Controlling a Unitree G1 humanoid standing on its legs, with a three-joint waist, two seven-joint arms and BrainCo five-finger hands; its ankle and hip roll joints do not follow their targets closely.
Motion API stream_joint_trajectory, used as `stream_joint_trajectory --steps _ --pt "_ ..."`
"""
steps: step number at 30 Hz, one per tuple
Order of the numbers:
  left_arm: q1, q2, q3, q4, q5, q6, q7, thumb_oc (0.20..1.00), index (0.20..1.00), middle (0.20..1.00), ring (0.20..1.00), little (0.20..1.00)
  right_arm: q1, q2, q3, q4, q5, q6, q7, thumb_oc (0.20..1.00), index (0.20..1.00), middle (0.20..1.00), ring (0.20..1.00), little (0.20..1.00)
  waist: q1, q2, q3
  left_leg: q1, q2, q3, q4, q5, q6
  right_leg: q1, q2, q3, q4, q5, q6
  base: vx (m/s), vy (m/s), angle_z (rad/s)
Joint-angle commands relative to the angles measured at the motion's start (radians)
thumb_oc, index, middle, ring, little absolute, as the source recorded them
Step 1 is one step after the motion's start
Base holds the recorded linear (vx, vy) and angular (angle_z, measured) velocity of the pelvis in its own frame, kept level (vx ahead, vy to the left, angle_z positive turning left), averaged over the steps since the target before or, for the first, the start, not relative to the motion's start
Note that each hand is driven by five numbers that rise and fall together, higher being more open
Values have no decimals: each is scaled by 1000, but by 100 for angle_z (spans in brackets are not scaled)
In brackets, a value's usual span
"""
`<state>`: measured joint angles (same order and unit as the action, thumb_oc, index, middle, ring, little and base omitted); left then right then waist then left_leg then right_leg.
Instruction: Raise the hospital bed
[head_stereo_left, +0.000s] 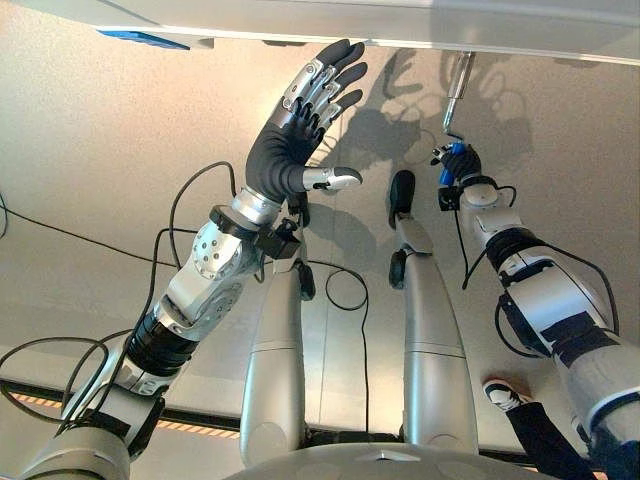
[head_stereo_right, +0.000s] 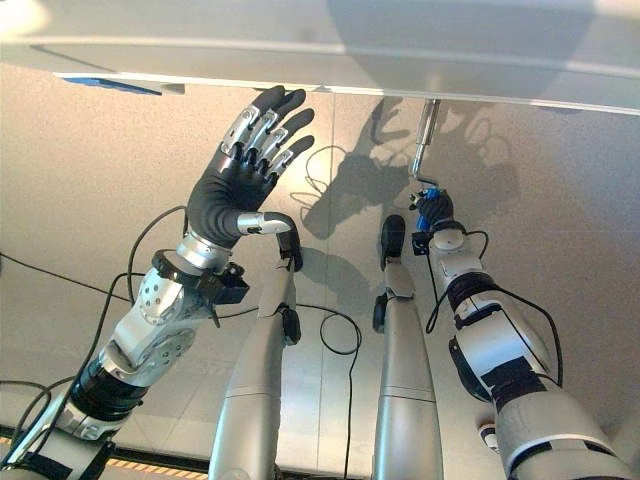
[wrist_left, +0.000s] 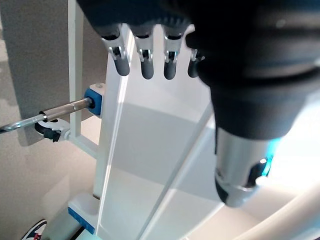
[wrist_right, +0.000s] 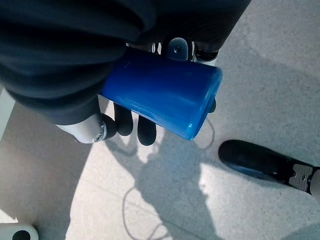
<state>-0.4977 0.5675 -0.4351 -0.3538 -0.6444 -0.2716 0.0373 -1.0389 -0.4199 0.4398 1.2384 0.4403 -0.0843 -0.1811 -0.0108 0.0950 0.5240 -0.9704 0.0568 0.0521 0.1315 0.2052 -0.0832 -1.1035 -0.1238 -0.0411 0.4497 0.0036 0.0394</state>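
Note:
The white hospital bed's frame (head_stereo_left: 420, 25) runs across the far edge of the eye views. A metal crank rod (head_stereo_left: 457, 88) hangs down from it and ends in a blue handle (wrist_right: 165, 97). My right hand (head_stereo_left: 455, 168) is shut on that blue handle, fingers and thumb curled round it in the right wrist view. My left hand (head_stereo_left: 300, 120) is raised to the left of the crank, open, fingers straight and spread, holding nothing. In the left wrist view its fingertips (wrist_left: 146, 67) point at the bed's white end frame (wrist_left: 117, 150), with the crank rod (wrist_left: 60, 112) off to the side.
Pale speckled floor (head_stereo_left: 90, 150) lies beneath both arms. A blue patch (head_stereo_left: 145, 40) shows on the bed's underside at far left. A person's shoe (head_stereo_left: 500, 393) and dark trouser leg stand at the lower right, close to my right arm.

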Motion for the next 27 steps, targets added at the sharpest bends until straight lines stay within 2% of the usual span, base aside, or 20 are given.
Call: stream_joint_trajectory --steps 1,10,14,19,27 --pt "30 17 37 -95 -5 -44 -17 1000 1000 1000 1000 1000 7 163 75 -34 -22 3 69 200 200 200 200 200 6 3 -4 -22 -77 52 158 -175 45 74 -34 -13 -220 131 137 0 0 0" --pt "32 8 50 -103 -7 -53 -19 1000 1000 1000 1000 1000 -2 222 129 -106 -48 -6 88 200 200 200 200 200 26 25 -4 -36 -86 44 171 -178 46 69 -53 -12 -214 132 142 4 27 1" --pt "41 8 58 -108 -4 -68 -19 1000 1000 1000 1000 1000 20 246 216 -307 -84 -39 119 200 200 200 200 200 33 28 -4 -37 -85 50 175 -177 45 75 -59 -8 -221 133 140 3 10 0" --pt "50 13 59 -107 9 -75 -10 1000 1000 1000 1000 1000 57 263 271 -442 -102 -59 139 200 200 200 200 200 29 28 -4 -29 -83 59 173 -178 43 80 -56 1 -227 134 139 0 0 0" --pt "47 20 47 -103 11 -83 -8 1000 1000 1000 1000 1000 88 297 315 -500 -115 -70 169 200 200 200 200 200 28 36 -4 -16 -77 63 172 -176 41 88 -51 4 -234 134 136 0 1 0"
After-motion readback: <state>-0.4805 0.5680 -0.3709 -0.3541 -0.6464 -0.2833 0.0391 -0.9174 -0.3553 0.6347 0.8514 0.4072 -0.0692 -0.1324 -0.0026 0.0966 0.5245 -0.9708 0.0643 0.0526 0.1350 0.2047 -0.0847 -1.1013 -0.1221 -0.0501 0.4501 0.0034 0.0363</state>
